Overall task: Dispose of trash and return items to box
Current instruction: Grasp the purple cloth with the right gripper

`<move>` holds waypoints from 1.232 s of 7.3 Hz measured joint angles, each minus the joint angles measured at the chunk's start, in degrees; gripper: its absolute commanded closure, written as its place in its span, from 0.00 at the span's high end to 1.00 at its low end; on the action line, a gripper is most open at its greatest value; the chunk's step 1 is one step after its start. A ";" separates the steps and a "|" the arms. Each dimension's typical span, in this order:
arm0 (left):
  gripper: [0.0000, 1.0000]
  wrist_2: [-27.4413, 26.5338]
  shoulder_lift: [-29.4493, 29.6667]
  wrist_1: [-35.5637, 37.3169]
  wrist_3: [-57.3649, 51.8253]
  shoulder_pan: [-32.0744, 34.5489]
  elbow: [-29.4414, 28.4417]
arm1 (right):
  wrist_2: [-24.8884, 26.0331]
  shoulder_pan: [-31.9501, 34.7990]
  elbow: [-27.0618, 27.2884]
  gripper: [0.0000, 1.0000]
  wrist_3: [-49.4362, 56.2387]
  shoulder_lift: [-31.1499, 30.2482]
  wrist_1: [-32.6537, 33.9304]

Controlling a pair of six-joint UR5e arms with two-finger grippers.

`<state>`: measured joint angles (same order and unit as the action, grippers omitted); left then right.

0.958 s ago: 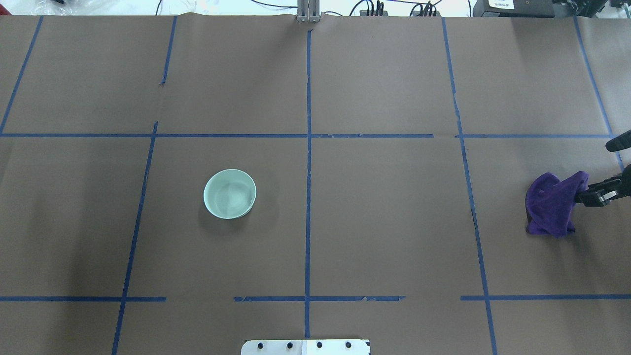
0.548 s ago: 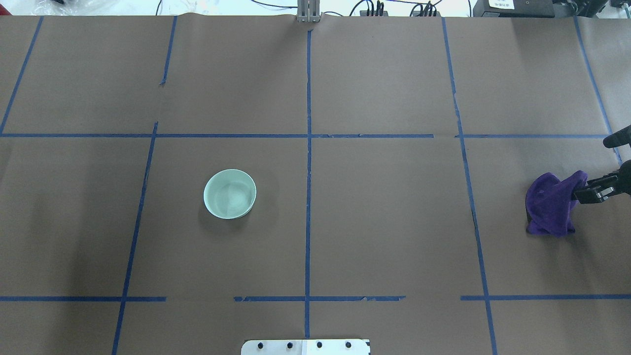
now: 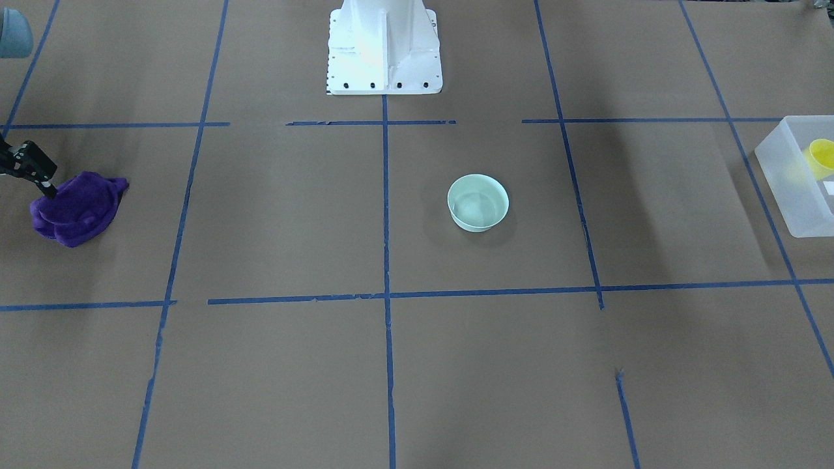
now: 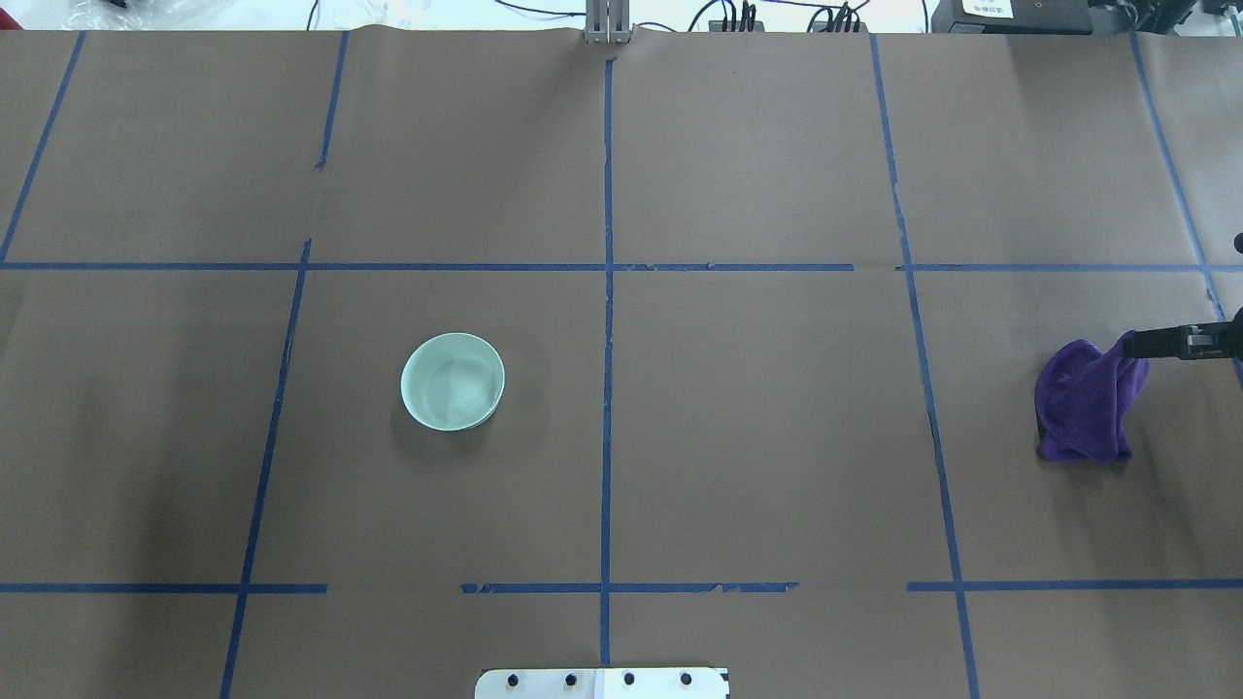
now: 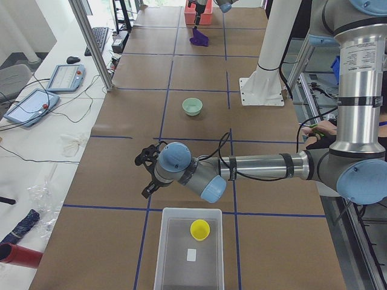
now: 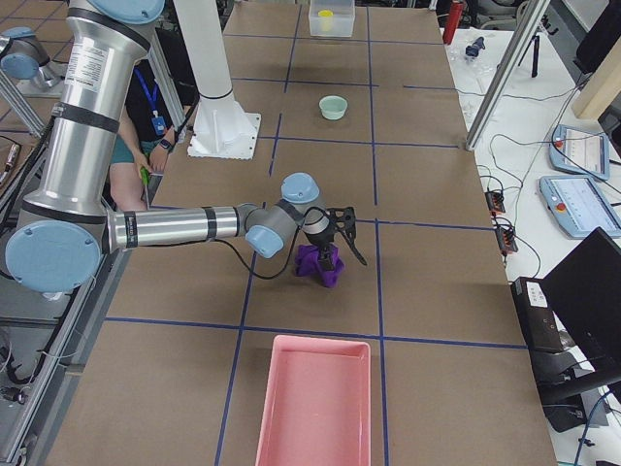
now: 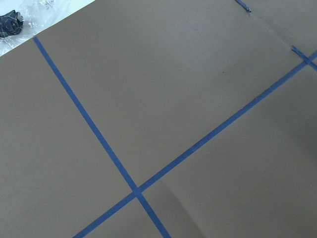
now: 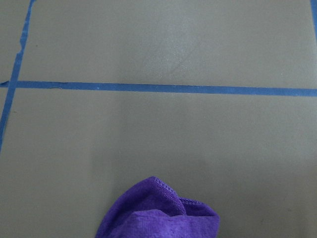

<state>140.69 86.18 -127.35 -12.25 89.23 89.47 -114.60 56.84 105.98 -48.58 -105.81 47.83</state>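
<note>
1. Spot mint-green bowl (image 4: 453, 381) upright on brown surface (image 4: 757, 437), open side up, near the middle, left of the centre tape line in the overhead view.
2. Find box (image 3: 791, 195) at the robot's left end of the surface, well apart from bowl.
3. See yellow cup (image 3: 819, 158) already inside box, standing upright.
4. Locate left gripper (image 5: 147, 175) well above the surface, just beside box's near end, holding nothing visible. Its fingers are open; shows only in the side view.
5. Left wrist view: just bare surface and crossing blue tape.
6. Locate right gripper (image 4: 1131, 343) at the robot's right end, fingertips above purple cloth (image 4: 1086, 403).
7. Those fingers stand apart, not pinching the cloth.
8. Cloth bunched into a heap, resting on the surface.
9. Note pink tray (image 6: 312, 408) beyond cloth at the right end.
</note>
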 measured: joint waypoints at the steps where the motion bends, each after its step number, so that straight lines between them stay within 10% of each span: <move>1: 1.00 -0.03 0.07 0.00 0.02 0.02 0.26 | 0.38 -1.12 -0.02 0.96 -1.09 -0.06 -0.18; 4: 1.00 -0.06 -0.09 0.00 0.03 0.09 1.27 | 2.92 -5.08 0.01 0.79 -3.91 0.76 -0.27; 6: 1.00 -0.06 -0.18 0.00 0.03 0.14 1.44 | 5.05 -8.09 0.01 0.05 -3.71 0.57 -0.20; 9: 1.00 -0.06 -0.33 0.00 0.03 0.15 1.43 | 7.36 -10.66 0.17 0.00 3.34 -1.13 0.02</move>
<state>140.63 85.85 -127.35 -12.22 89.38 90.90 -107.24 46.18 106.15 -45.23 -106.94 47.84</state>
